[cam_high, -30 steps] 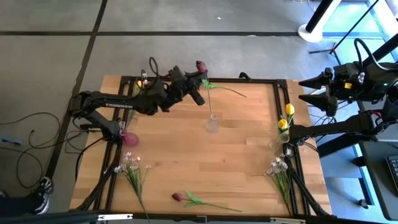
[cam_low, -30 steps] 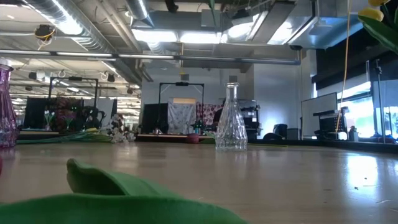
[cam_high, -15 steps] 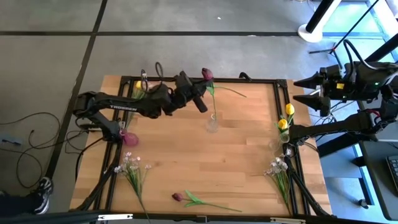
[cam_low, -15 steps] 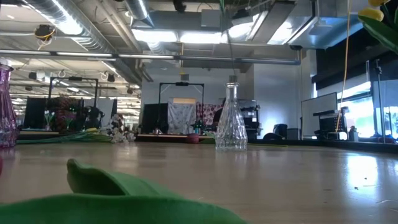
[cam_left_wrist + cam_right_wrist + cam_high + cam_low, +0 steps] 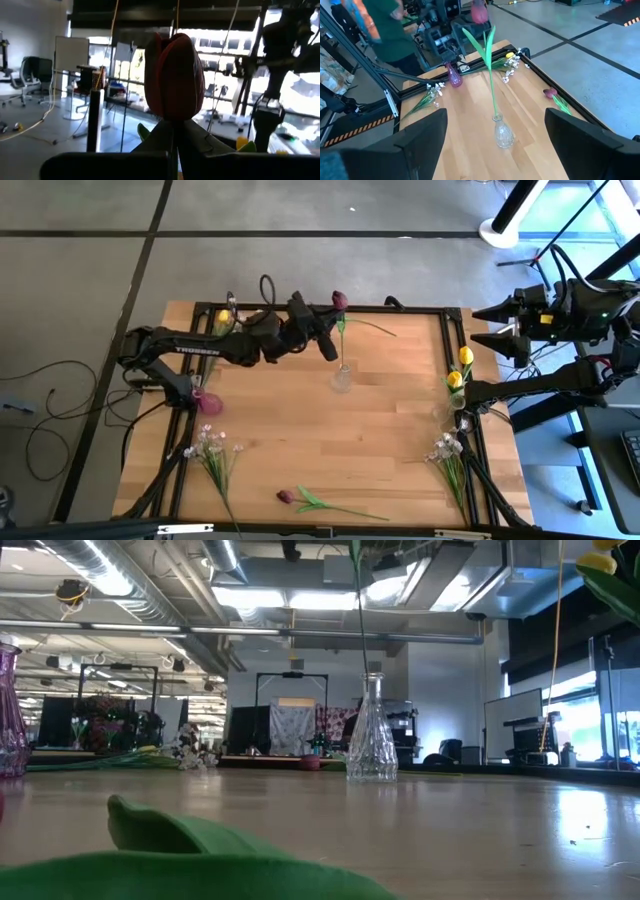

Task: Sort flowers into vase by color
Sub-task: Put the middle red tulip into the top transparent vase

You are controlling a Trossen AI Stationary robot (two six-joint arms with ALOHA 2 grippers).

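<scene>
My left gripper [image 5: 333, 318] is over the table's far middle, shut on a dark red-maroon tulip [image 5: 340, 300]. The bloom [image 5: 174, 75] stands right above the fingers. The green stem [image 5: 360, 610] hangs down to the mouth of the clear glass vase [image 5: 342, 377], which stands on its base mid-table [image 5: 503, 134]. Whether the stem's end is inside the neck, I cannot tell. My right gripper [image 5: 495, 150] is open, off the table's right edge [image 5: 512, 330]. My left gripper pinches the tulip's stem just below the bloom [image 5: 172, 131] between its two fingers. The fingers come roughly level from the table's left and lie across the stem. The tulip is lifted clear and upright, its stem hanging below the fingers [image 5: 492, 90].
A pink vase [image 5: 207, 402] stands at the left edge. Yellow tulips [image 5: 458, 375] stand in a vase at the right edge. White-pink sprigs [image 5: 212, 448] [image 5: 447, 450] and another maroon tulip [image 5: 300, 500] lie near the front. A yellow tulip [image 5: 223, 317] lies at the far left.
My left gripper has moved toward the table's right with the tulip. The stem has swung from slanting to nearly upright, and its lower end has come down to the clear vase's mouth.
</scene>
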